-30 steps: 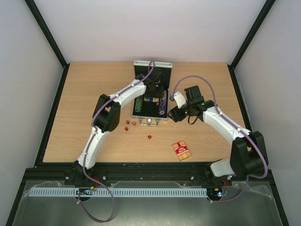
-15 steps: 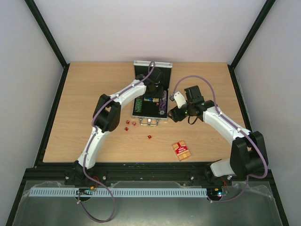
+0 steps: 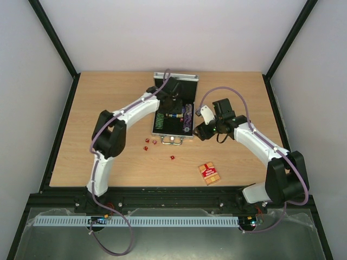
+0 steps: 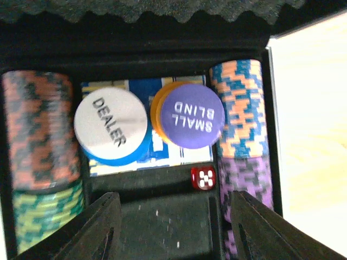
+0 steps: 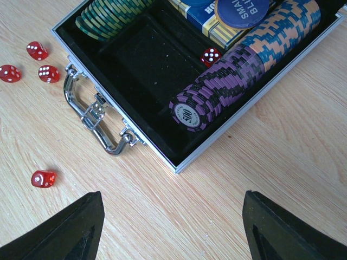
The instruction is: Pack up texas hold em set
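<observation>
Seen from above, the small silver aluminium hinged case (image 3: pixel 158 134) lies open mid-tabletop (image 3: pixel 108 97), the left tool (image 3: pixel 172 104) over its black interior and the right tool (image 3: pixel 198 131) just beside its right wall. The flat red card deck (image 3: pixel 209 173) lies loose nearer the right arm, long axis slanted. The left wrist view shows that tool spread and empty above two smooth round discs (image 4: pixel 111 127) flanked by ribbed chip rows (image 4: pixel 238 108) — one red die (image 4: pixel 203 177) already inside. The right wrist view shows its tool likewise spread and empty — glossy tiny red dice (image 5: pixel 37 50) lie scattered left of the chrome handle (image 5: pixel 95 116).
</observation>
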